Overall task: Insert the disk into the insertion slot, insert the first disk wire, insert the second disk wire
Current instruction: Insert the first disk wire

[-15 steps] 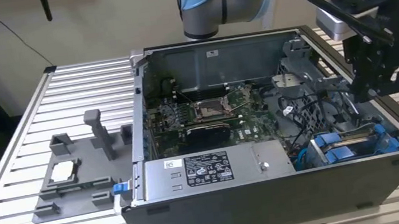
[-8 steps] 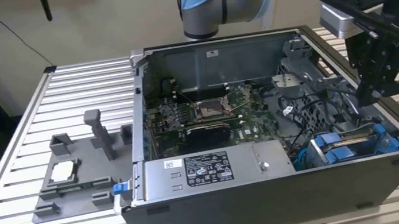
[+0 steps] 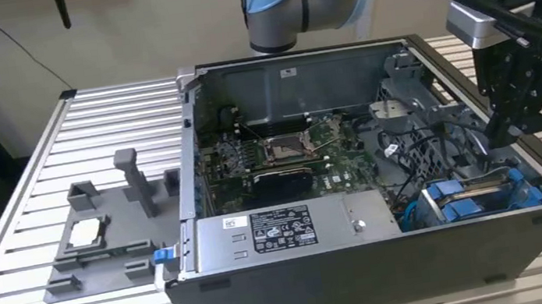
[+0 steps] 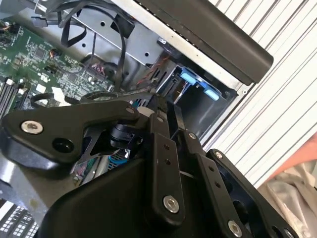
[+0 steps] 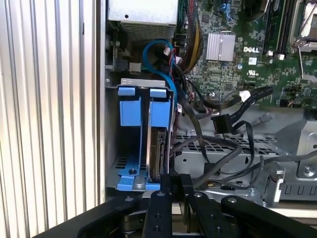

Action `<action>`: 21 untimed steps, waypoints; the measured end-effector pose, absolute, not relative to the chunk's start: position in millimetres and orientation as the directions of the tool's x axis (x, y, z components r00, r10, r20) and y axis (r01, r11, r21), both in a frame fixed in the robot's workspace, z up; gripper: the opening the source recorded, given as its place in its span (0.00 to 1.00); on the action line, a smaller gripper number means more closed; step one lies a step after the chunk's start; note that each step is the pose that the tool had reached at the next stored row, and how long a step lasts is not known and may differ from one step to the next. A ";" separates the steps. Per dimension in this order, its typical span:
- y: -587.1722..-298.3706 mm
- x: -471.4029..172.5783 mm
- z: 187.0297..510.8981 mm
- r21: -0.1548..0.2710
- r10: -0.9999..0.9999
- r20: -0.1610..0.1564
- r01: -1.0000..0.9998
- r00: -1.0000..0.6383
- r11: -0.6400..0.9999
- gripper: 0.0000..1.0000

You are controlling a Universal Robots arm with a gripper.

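Hand: the gripper [image 5: 176, 179] has its fingers pulled close together, with nothing between them.
Hand's place: right by the disk's end, at the exterior view's right.
Disk: the disk [image 5: 159, 148] is grey, stands on its edge and sits in a blue frame.
Disk's place: inside the insertion slot [image 5: 141, 82], in the near corner of the computer case [image 3: 370, 265].

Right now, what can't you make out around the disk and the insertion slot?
First wrist view: the near end of the disk, hidden behind the claw.
First wrist view: where the black wires lead, lost in their tangle beside the insertion slot.
Exterior view: the disk, sunk between the slot's blue parts.
Second wrist view: the slot's inside, dark and partly behind the claw's body.
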State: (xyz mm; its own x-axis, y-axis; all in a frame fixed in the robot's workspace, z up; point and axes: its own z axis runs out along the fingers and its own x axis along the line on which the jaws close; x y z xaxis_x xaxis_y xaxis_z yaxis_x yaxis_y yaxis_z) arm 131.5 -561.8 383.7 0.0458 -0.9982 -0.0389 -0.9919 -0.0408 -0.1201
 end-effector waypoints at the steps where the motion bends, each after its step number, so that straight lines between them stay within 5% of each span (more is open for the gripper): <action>1: -561.8 132.9 383.4 -0.112 -0.998 -0.039 -0.993 0.045 -0.041 0.19; 21: -561.7 148.3 368.6 -0.036 -0.998 -0.051 -0.999 0.022 -0.020 0.19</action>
